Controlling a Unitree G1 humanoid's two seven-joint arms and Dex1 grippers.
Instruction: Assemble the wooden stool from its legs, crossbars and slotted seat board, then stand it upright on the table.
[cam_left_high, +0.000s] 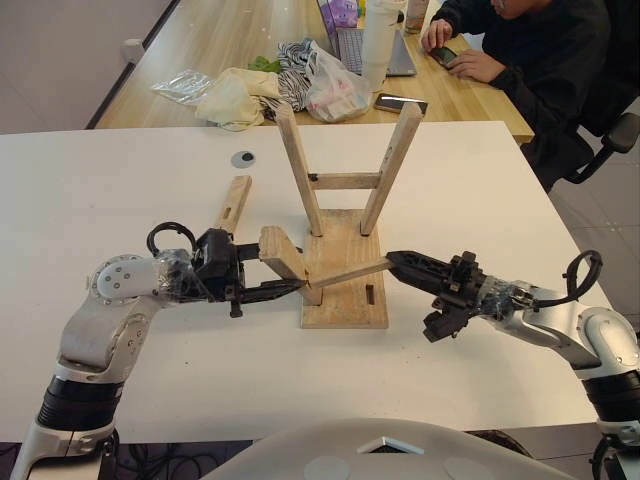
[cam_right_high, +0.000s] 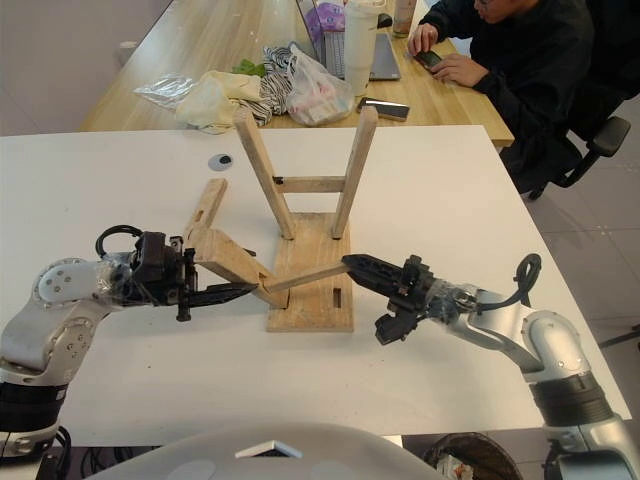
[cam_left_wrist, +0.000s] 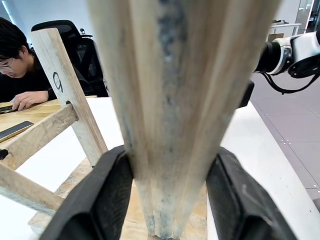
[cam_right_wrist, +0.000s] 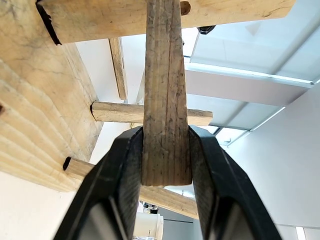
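**Partly built stool lying on the work table.** The slotted seat board (cam_left_high: 350, 300), a rectangular slab of pale, coarse-grained wood, is lying flat near the centre of the smooth white table (cam_left_high: 480, 200). A narrow slot (cam_left_high: 370, 294) is showing near the board's near right corner.

Two square-section legs are rising from the far half of the board and splaying apart toward their tops. These are the far-left leg (cam_left_high: 298, 170) and the far-right leg (cam_left_high: 390, 165). A short upper crossbar (cam_left_high: 345, 181) is bridging them about midway up.

The left gripper (cam_left_high: 270, 285) is clenching its black, rounded pads (cam_left_wrist: 105, 200) on a tilted third leg (cam_left_high: 282, 256), whose wood is weathered and grey-streaked. The lower end of this leg is resting at the near left edge of the board.

The right gripper (cam_left_high: 400, 265) is clamping the right end of a slim lower crossbar (cam_left_high: 350, 271), whose grain is finely cracked. The bar is slanting down leftward over the board and meeting the third leg about midway up.

A loose fourth leg (cam_left_high: 233, 205) is lying flat on the table, left of the board and just beyond the left gripper. A small round disc (cam_left_high: 242, 158) is sitting farther back on the table.
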